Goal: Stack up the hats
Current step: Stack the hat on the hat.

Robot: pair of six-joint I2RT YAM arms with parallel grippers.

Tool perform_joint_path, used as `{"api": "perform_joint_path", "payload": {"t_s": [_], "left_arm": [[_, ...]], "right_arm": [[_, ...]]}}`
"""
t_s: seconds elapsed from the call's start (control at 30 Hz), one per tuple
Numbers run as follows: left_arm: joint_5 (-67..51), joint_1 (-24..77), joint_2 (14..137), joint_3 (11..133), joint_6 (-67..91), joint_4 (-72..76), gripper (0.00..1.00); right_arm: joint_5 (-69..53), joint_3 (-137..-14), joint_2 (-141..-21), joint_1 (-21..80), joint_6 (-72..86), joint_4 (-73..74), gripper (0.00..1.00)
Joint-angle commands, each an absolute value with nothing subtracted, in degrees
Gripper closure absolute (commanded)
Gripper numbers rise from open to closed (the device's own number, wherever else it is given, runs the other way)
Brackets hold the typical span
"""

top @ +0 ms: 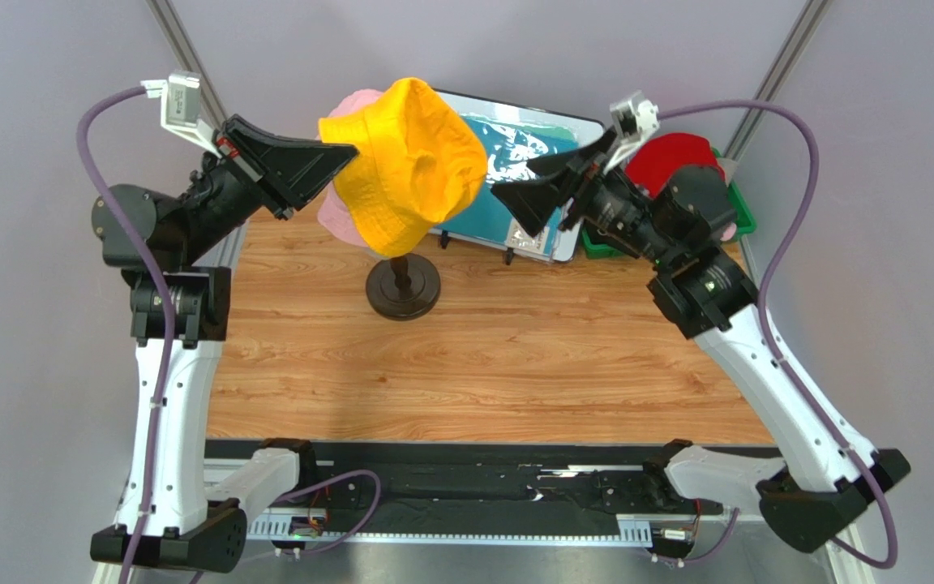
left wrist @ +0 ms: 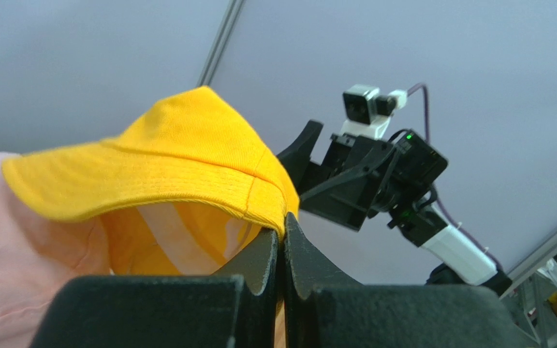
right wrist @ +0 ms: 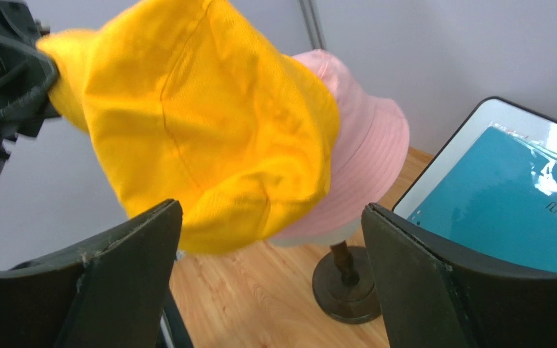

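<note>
Pinched by the left claw (left wrist: 281, 226), orange-yellow hat (top: 417, 164) mostly hides pink hat (right wrist: 370, 163).

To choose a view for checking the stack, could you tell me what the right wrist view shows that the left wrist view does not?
Only the right wrist view shows the dark round base, the teal sheet and the wooden table. Only the left wrist view shows the right arm's wrist camera. Both show the yellow hat, the pink hat, the left gripper shut on the yellow brim and the open right gripper.
</note>
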State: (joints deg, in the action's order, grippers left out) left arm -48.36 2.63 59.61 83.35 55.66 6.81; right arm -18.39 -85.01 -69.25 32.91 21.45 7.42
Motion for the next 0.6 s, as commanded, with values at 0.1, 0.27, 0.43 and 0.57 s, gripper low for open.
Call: {"api": "perform_joint_path", "payload": {"t_s": [0.1, 0.27, 0.43, 0.57], "left_arm": [[-49.2, 4.7, 60.7, 90.3, 61.3, 7.0, 1.00], [-39.8, 8.3, 60.1, 89.7, 59.1, 4.8, 1.00], [-36.6, 13.2, 64.2, 95.3, 58.0, 1.9, 1.00], [-31.7, 14.1, 64.8, 96.3, 56.4, -1.2, 1.00]], "right_arm": [[-26.6, -66.0, -57.6, 33.0, 26.5, -4.2, 0.03], [-25.1, -57.8, -56.8, 39.4, 25.8, -13.1, 0.05], [-21.1, -55.1, -58.0, 45.5, 26.3, -17.9, 0.08], [-10.0, -49.7, -56.0, 51.0, 23.0, -21.4, 0.07]]}}
